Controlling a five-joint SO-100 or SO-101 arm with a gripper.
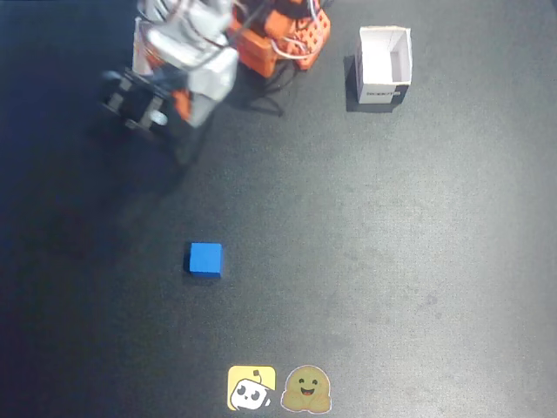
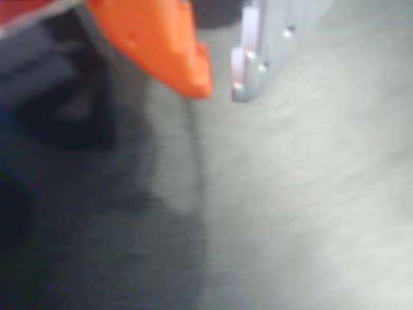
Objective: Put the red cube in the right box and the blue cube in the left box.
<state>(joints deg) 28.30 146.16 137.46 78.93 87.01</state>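
While the arm (image 1: 187, 65) blurs at top left in the fixed view, 2 stickers (image 1: 280, 388) sit at the bottom edge, nothing lying btwn them & the blue cube (image 1: 205, 259). 1 white box (image 1: 384, 64) top right, looks empty. 1 blue cube, alone on the dark mat (image 1: 392, 261) left of centre. Wrist view: gripper (image 2: 221, 87) tips nearly together, narrow gap, grasping nothing.
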